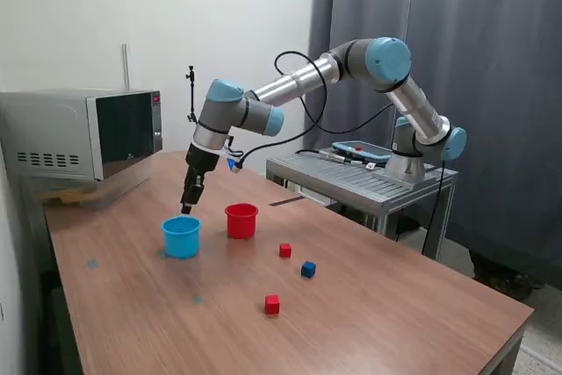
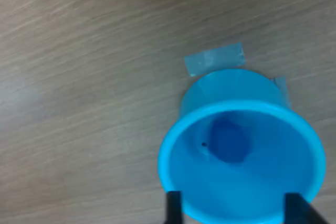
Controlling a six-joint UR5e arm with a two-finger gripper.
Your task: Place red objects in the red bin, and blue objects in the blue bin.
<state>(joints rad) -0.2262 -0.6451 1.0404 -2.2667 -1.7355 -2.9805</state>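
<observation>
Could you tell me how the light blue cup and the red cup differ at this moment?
The light blue cup is cyan, while the red cup is red. The gripper hangs just above the blue cup's rim; nothing hovers over the red cup. The wrist view shows a dark blue shape inside the blue cup; the red cup's inside cannot be seen. Both stand upright, side by side on the table, and look about equal in size.
</observation>
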